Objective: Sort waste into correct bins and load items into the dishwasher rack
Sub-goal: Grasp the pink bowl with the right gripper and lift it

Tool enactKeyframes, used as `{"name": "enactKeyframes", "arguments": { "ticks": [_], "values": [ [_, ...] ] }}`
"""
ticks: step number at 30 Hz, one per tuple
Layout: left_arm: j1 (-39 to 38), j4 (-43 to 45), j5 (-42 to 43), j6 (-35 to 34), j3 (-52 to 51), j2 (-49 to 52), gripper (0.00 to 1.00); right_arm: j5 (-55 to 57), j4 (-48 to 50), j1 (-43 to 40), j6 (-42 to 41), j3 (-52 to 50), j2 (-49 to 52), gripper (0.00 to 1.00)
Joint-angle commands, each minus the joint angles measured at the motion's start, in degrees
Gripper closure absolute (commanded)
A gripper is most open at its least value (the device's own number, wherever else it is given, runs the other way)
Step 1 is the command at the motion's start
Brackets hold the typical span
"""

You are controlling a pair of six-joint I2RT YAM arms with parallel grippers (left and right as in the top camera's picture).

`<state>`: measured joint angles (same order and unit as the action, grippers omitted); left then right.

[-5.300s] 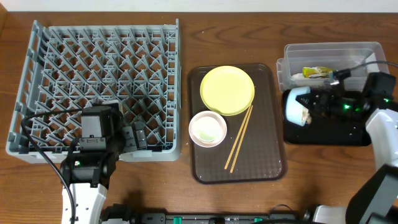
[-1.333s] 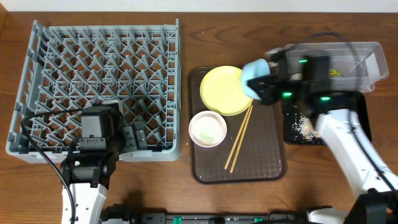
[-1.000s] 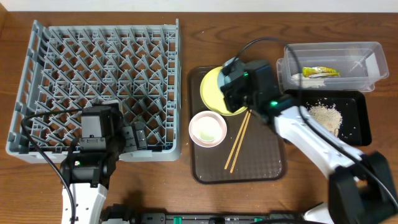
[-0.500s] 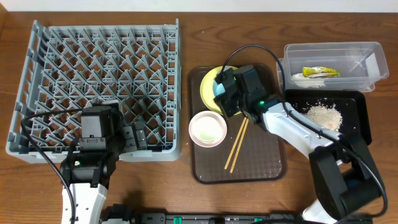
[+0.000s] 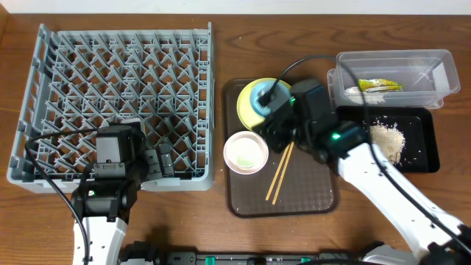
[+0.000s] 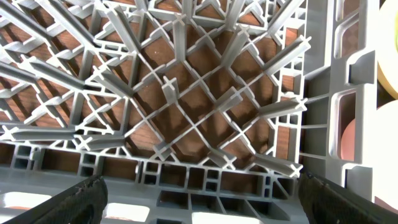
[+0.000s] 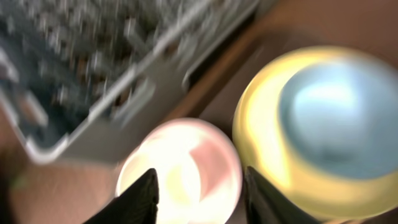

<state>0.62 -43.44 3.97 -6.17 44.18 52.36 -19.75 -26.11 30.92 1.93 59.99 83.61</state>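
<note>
On yellow plate [image 5: 246,112]: blue bowl [image 5: 262,96] | right hand [image 7: 200,182] released | left hand [image 6: 202,182] spread over rack [image 6: 186,118]

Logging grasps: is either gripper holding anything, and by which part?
Nothing held: left gripper and right gripper are open; the blue bowl sits free on the yellow plate.

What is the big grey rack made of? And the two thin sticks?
The grey rack looks like moulded plastic: even matte colour, thin stiff pegs. The sticks look like bare wood, maybe bamboo: pale tan, no shine.
</note>
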Motion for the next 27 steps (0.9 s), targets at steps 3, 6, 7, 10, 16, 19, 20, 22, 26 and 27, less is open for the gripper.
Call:
{"name": "enactKeyframes", "arguments": {
  "ticks": [3,6,7,10,16,19,20,22,26,27],
  "values": [
    [-0.07,0.00,0.11,-0.35,1.14,0.07,0.01,-0.63,-3.13,3.02,-2.89,-0.15,5.33,0.66],
    [-0.07,-0.02,0.11,-0.35,1.14,0.07,0.01,-0.17,-2.95,4.00,-5.35,-0.15,8.70,0.71],
    [-0.07,-0.02,0.11,-0.35,1.14,0.07,0.01,0.37,-2.89,4.17,-6.19,-0.15,9.62,0.74],
    [-0.07,-0.02,0.11,-0.35,1.14,0.07,0.01,2.84,-2.73,4.42,-9.01,-0.15,12.35,0.76],
    [-0.07,-0.02,0.11,-0.35,1.14,0.07,0.01,2.97,-0.52,4.39,-9.42,0.00,13.51,0.92],
    [-0.07,0.00,0.11,-0.35,1.14,0.07,0.01,2.99,-0.28,4.02,-9.42,1.01,12.55,0.99],
    [-0.07,0.00,0.11,-0.35,1.14,0.04,0.01,2.97,-0.37,3.63,-9.51,1.57,11.91,0.99],
    [-0.07,0.00,0.13,-0.37,1.14,0.04,0.01,2.97,-0.63,2.29,-10.29,2.69,10.12,0.99],
    [-0.07,0.02,0.50,-3.85,1.14,0.04,0.01,2.51,-0.59,-3.30,-15.21,3.76,5.11,0.99],
    [-0.07,0.20,1.70,-4.81,1.14,0.04,0.01,1.31,-0.46,-5.07,-16.52,3.76,4.09,0.99]
  ]
}}
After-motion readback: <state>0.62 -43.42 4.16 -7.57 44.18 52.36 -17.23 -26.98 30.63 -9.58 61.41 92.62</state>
